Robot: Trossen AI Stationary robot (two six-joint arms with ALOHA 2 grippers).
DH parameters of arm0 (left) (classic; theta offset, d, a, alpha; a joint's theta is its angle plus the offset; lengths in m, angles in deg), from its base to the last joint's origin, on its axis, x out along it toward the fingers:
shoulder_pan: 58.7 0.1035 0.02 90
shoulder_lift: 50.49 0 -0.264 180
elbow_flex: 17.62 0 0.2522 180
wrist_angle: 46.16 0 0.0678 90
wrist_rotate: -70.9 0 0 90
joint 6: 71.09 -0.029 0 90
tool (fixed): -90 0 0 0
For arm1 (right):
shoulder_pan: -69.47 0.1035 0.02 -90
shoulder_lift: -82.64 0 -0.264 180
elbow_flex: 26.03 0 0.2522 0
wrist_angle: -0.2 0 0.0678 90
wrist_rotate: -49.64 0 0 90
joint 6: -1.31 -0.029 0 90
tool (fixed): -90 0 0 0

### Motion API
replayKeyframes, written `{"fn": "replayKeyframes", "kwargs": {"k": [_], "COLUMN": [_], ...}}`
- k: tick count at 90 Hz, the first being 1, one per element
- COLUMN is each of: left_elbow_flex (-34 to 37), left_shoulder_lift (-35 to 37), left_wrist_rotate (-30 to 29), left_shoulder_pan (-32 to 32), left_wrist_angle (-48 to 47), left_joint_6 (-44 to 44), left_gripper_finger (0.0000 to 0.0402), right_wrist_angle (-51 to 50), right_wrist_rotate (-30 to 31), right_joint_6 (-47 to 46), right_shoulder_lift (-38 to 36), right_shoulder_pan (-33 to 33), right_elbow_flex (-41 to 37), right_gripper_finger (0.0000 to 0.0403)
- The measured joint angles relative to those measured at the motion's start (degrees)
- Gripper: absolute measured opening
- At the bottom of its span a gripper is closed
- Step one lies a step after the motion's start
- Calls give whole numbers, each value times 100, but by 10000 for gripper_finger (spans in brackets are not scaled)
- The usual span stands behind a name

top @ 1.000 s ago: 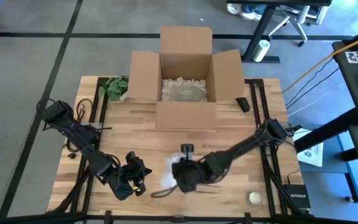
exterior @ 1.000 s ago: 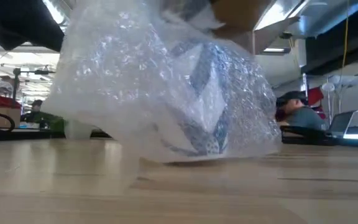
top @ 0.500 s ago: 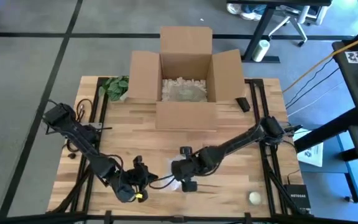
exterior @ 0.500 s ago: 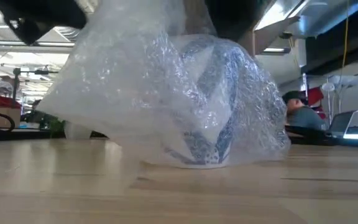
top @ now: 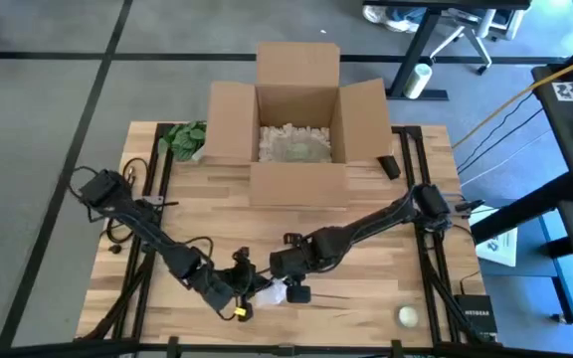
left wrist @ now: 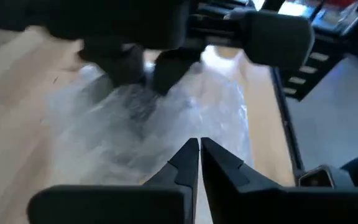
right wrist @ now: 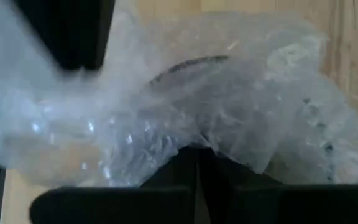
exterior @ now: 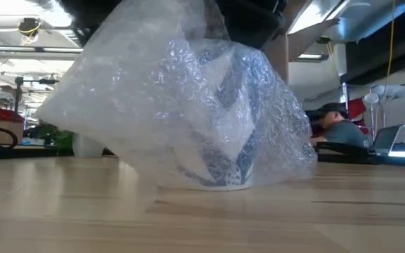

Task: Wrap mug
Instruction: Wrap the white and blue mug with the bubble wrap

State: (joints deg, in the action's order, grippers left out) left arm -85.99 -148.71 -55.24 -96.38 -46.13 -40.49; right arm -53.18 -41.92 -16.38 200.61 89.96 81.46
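At the counter's (top: 187, 214) near edge, between the two pincers, a blue-patterned mug (exterior: 220, 158) is seen standing under a loose sheet of bubble wrap (exterior: 181, 98); whether it is upright or inverted cannot be told through the film. The left pincer (top: 252, 291) is pressed together at the wrap's left side, though a pinched edge cannot be confirmed. The right pincer (top: 288, 285) is held just beside it, its fingers together on a fold of wrap. Both arms are judged equally near, the mug lying just between them, its long axis vertical.
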Motion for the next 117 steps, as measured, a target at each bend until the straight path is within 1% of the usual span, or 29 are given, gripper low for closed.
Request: {"fn": "replayKeyframes", "kwargs": {"k": [9,31,40,45,51,64,70,85,107,117], "left_elbow_flex": [0,0,-2,-9,-13,-13,-13,-11,-7,1], "left_shoulder_lift": [-187,-263,-263,-261,-255,-253,-253,-255,-255,-268], "left_wrist_rotate": [6,16,82,197,258,275,276,278,288,290], "left_shoulder_pan": [140,399,469,513,536,544,549,551,560,560], "left_wrist_angle": [302,249,94,9,-58,-41,-47,-54,-35,115], "left_joint_6": [-114,-67,148,271,370,339,344,344,347,239], "left_gripper_finger": [0,0,0,0,0,0,0,0,0,0], "right_wrist_angle": [38,42,-24,-205,-588,-1462,-1633,-1503,-1047,-1061], "right_wrist_rotate": [-52,-268,-305,-223,16,392,589,653,334,310], "right_joint_6": [1,-66,-199,-232,-279,-233,-187,-145,-134,-154], "right_shoulder_lift": [0,0,-35,-70,-120,-138,-138,-159,-116,84], "right_shoulder_pan": [9,48,79,94,137,223,257,382,440,428], "right_elbow_flex": [0,0,0,49,246,1035,1323,1812,1816,1818], "right_gripper_finger": [0,0,0,0,0,0,0,0,0,0]}}
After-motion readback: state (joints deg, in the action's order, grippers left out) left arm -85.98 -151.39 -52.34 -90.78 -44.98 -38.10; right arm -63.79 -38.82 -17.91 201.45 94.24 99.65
